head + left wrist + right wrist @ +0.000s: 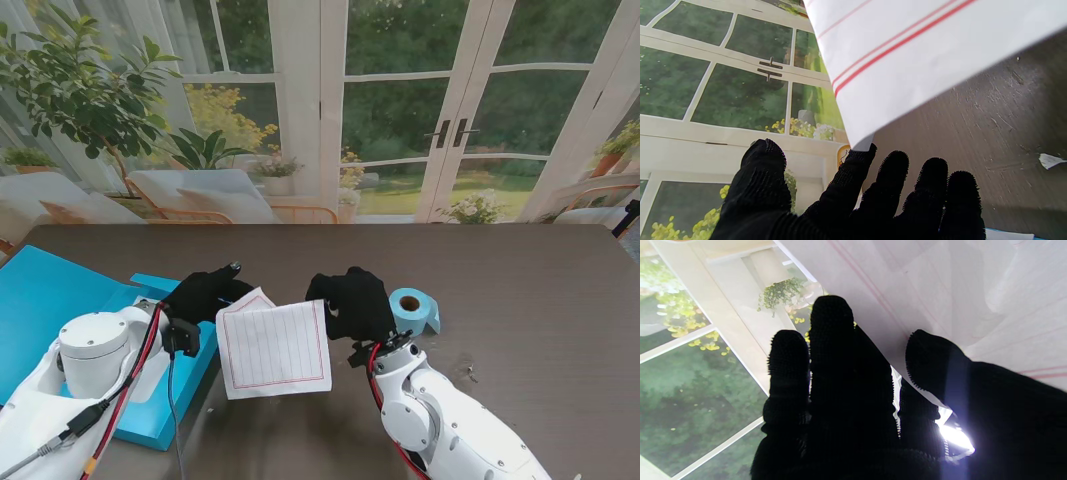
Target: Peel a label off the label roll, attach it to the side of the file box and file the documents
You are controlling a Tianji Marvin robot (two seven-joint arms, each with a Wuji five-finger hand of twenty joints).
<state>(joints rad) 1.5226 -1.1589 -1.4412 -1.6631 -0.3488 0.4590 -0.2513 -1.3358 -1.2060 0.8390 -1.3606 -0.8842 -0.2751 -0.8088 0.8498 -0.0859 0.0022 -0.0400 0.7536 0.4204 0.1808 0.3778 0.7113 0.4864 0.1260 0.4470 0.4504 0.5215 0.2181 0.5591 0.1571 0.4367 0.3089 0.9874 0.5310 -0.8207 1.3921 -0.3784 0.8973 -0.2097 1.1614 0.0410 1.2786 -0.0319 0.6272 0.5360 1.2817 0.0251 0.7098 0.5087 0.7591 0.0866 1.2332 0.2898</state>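
Left hand (205,293), black-gloved, sits at the right edge of the flat blue file box (60,300) at the table's left; fingers spread and straight in the left wrist view, index fingertip (862,156) touching a corner of the white lined sheet of paper with red border lines (273,347), nothing gripped, so it reads released. Sheet is lifted off the dark wood-grain table (540,290), between the two hands, tilted. Right hand (352,303), also black-gloved, clamps the sheet's right edge; right wrist view shows the thumb (933,363) on one face and the fingers (831,340) on the other, paper pinched between. Light blue label roll (412,309) with a cardboard core stands on the table just right of the right hand, apart from it. Small white scrap (1050,160) lies on the table.
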